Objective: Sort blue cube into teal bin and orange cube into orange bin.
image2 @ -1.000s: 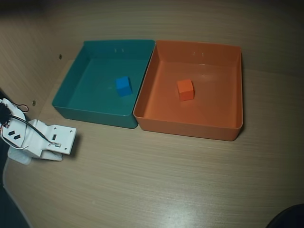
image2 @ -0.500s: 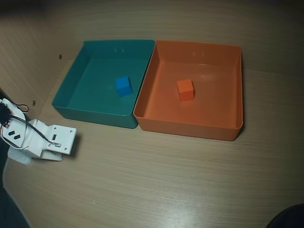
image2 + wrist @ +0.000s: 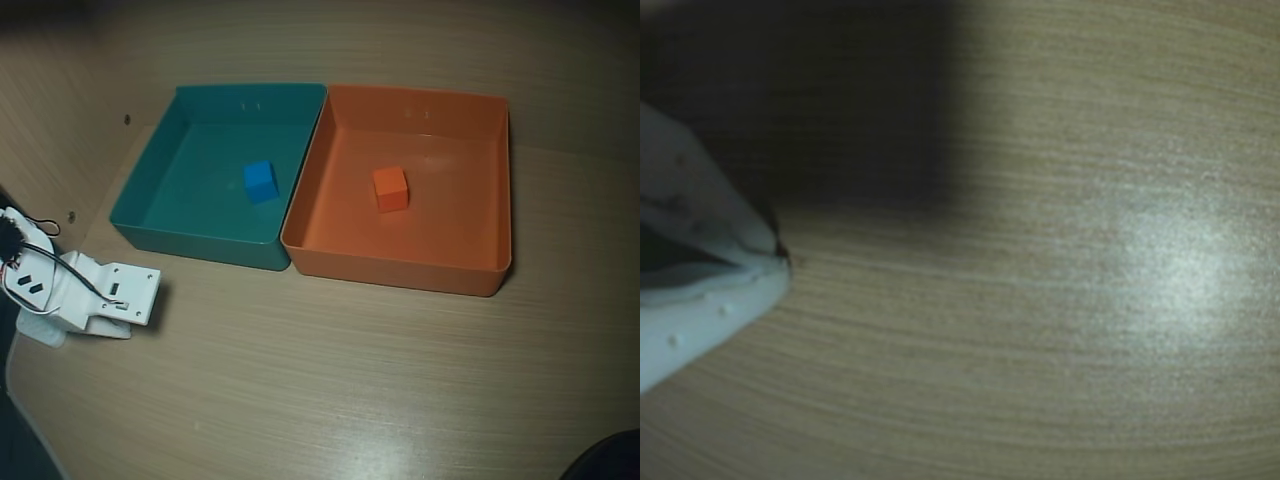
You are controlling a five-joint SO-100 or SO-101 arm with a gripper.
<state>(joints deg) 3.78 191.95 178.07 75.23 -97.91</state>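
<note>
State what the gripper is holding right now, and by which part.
Nothing. The gripper looks closed on itself over bare table; the blue cube lies in the teal bin, the orange cube in the orange bin.

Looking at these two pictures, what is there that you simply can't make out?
- Gripper: wrist view shows only blurred pale fingers at the left edge; open or shut is unclear.
- Arm: overhead view cuts it off at the left edge, fingers unseen.
- Teal bin and orange bin: absent from the wrist view.
- Dark shape: cropped by the overhead corner, unidentifiable.
</note>
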